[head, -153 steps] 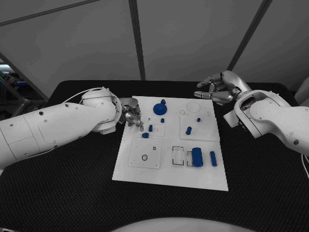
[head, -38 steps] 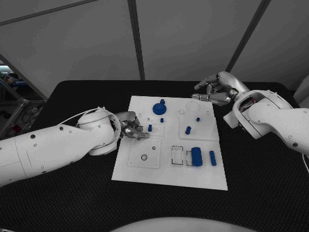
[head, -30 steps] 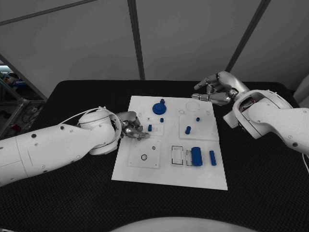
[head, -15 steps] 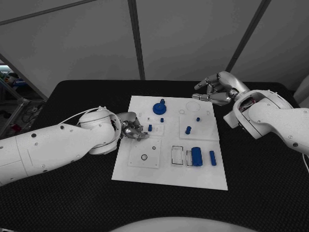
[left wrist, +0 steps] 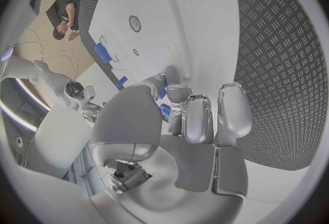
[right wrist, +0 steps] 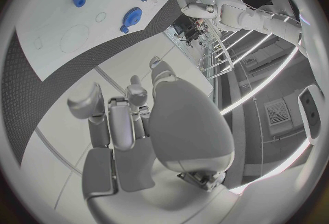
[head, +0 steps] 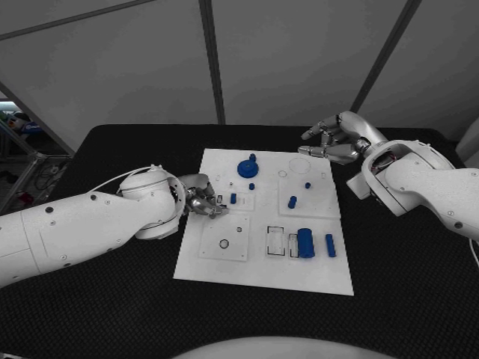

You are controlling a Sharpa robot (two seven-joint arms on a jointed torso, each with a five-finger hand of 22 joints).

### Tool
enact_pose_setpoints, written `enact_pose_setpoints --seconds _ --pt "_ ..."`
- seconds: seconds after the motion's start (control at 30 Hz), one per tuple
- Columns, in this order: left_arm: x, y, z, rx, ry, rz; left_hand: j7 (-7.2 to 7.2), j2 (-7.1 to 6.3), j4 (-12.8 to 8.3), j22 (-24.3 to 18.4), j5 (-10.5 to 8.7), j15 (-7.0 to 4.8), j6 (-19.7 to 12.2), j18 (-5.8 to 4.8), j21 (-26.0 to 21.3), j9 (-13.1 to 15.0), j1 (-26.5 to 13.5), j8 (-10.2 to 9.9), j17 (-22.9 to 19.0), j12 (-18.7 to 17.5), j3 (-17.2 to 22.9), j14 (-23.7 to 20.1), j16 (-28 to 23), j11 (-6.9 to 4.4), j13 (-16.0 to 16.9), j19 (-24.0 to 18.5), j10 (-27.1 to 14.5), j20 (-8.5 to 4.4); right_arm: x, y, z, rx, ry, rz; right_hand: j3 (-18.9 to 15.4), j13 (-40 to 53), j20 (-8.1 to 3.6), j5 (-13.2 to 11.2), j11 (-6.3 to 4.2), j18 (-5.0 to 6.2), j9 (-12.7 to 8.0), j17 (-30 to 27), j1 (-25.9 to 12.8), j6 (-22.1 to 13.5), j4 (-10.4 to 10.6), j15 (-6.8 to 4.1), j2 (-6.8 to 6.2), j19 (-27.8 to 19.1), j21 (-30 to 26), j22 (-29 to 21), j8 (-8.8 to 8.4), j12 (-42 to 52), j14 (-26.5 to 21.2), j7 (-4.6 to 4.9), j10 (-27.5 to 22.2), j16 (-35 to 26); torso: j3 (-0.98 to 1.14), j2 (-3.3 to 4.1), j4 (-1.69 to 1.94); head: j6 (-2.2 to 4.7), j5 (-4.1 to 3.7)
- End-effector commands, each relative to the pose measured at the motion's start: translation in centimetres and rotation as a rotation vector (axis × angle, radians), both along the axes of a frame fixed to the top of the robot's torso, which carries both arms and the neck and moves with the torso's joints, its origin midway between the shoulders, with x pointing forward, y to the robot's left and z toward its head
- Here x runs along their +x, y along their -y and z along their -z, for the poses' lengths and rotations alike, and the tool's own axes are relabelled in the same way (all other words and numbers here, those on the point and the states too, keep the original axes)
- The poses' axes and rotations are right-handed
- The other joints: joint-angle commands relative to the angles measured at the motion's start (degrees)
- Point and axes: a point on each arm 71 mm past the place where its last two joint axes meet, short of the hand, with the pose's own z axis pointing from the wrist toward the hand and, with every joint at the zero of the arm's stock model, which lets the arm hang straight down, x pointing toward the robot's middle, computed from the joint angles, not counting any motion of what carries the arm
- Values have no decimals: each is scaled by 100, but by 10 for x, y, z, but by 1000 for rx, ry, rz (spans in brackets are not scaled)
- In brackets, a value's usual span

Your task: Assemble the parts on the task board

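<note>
The white task board point(head: 263, 269) lies in the middle of the black table. On it are a blue gear point(head: 247, 168), short blue pegs point(head: 291, 201) and, near its right side, a thick blue cylinder point(head: 307, 243) beside a slim one point(head: 330, 245). My left hand point(head: 204, 202) hovers over the board's left edge beside a peg point(head: 233, 198). In the left wrist view its fingertips point(left wrist: 170, 92) pinch a small blue part point(left wrist: 163, 92) above the board point(left wrist: 199, 26). My right hand point(head: 331, 142) hangs past the board's far right corner, fingers apart and holding nothing.
Black ribbed table mat point(head: 412, 254) surrounds the board on all sides. Square recessed plates with holes point(head: 224, 243) sit on the board's near left. The right wrist view shows the gear point(right wrist: 131, 15) and my right hand point(right wrist: 130, 119) clear of the board point(right wrist: 62, 21).
Since the oldest frame my left hand has moved nearer along the board's left edge, and the small blue piece that lay there is gone from the board. Over the last second almost nothing moved.
</note>
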Motion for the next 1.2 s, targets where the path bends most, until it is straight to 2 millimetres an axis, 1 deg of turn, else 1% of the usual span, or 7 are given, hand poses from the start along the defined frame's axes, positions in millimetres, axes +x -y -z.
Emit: enact_pose_setpoints --seconds 0.03,0.1,0.17,0.33,0.5,1.03,1.2 --pt "-1 -1 0 13 -11 0 -14 -12 4 139 -2 -30 12 23 34 -6 47 22 7 31 46 218 29 -7 7 37 48 17 0 -1 -1 -2 3 -9 -6 0 -31 38 -37 59 7 164 -5 25 -1 -46 32 -7 -25 -3 30 -6 268 0 -7 -34 1 2 4 -2 -2" --pt "-1 -2 0 14 -13 0 -14 -24 0 141 -5 -29 12 23 35 -6 49 23 9 31 49 218 30 -7 10 37 51 17 0 -2 -1 -2 3 -10 -6 0 -31 38 -37 59 7 164 -5 25 -1 -46 32 -7 -25 -3 30 -6 268 0 -7 -34 -1 2 3 -7 2" --pt "-2 -4 -1 14 -15 1 -13 -43 -3 142 -9 -29 12 23 33 -7 48 23 7 29 52 218 29 -6 8 36 53 17 0 -2 -1 -2 3 -10 -6 0 -31 38 -37 59 7 164 -5 25 -1 -46 32 -7 -25 -3 30 -6 268 0 -7 -34 1 2 -1 -11 7" --pt "-5 -7 -2 16 -18 4 -10 -91 -4 140 -19 -26 14 24 26 -9 39 24 6 20 57 218 28 -3 0 32 55 18 0 -2 0 -2 3 -10 -6 0 -31 38 -37 59 7 164 -5 25 -1 -46 32 -7 -25 -3 30 -6 268 0 -7 -34 2 -2 6 -16 7" --pt "-6 -9 -4 16 -16 3 -8 -120 1 140 -25 -24 16 25 23 -10 28 24 6 13 58 218 28 -1 -10 30 54 20 0 -2 0 -2 2 -11 -6 0 -31 38 -37 59 7 164 -5 25 -1 -46 32 -7 -25 -3 30 -6 268 0 -7 -34 4 2 -1 -18 16" --pt "-5 -14 -7 5 1 -13 -3 -152 19 128 -31 -22 17 29 3 -14 -1 23 6 3 57 218 28 3 -18 19 53 21 0 -2 0 -2 2 -10 -7 -3 -35 43 -43 59 7 161 -15 42 4 -51 40 -4 -29 -7 41 -5 269 -6 -4 -38 3 1 2 -7 26" --pt "-3 -16 -7 3 7 -23 -4 -147 23 136 -30 -21 19 27 10 -14 -2 23 5 2 66 218 27 3 -18 23 53 22 0 -2 1 -2 1 -11 -7 -3 -35 43 -43 59 7 161 -15 42 4 -51 40 -4 -29 -7 41 -5 269 -6 -4 -38 5 5 -4 -5 41"
